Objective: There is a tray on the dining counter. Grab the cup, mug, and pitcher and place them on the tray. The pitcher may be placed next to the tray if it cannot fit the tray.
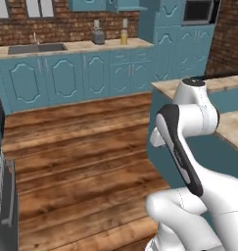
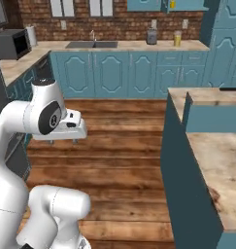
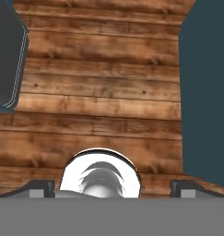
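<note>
The jaws are held spread wide, nothing gripped, and the gripper (image 2: 62,141) is pointed down at the wooden floor (image 3: 104,92). The pitcher (image 2: 177,38) with orange liquid is seen far off on the brick-backed kitchen table (image 2: 134,45). The dining table (image 2: 221,160) is close on the right, a flat black object on the far part of its top. Nothing is judged done yet: all three pickups are left.

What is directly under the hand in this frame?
Under the open hand lies bare wooden plank floor, with teal counter base alongside. The floor nearest the hand's own body is covered.
</note>
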Motion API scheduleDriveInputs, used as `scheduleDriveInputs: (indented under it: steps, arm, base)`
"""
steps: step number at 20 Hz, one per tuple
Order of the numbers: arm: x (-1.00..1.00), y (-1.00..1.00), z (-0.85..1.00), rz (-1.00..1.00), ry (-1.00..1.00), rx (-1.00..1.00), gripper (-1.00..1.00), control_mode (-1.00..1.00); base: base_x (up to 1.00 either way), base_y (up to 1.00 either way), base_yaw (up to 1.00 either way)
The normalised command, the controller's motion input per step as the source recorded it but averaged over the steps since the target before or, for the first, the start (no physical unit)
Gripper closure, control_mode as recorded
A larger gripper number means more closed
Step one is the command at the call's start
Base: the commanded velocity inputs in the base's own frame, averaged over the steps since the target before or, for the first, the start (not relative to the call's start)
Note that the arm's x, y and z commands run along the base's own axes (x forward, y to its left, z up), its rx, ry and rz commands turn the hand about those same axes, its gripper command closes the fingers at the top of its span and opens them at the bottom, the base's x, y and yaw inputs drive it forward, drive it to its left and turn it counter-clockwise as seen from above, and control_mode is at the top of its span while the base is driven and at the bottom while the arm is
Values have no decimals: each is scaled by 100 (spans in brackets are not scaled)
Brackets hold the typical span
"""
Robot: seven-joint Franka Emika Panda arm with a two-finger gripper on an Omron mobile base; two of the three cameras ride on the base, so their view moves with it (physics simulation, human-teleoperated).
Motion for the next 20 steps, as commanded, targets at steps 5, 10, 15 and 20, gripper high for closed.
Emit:
scheduleDriveInputs:
  steps: [5, 10, 15, 20]
  arm:
    - [0, 0, 0, 0, 0, 0, -100, 100]
    - [0, 0, 0, 0, 0, 0, -100, 100]
    - [0, 0, 0, 0, 0, 0, -100, 100]
    - [0, 0, 0, 0, 0, 0, -100, 100]
  base:
    - [100, 11, 0]
    - [100, 0, 0]
    - [100, 0, 0]
    - [100, 0, 0]
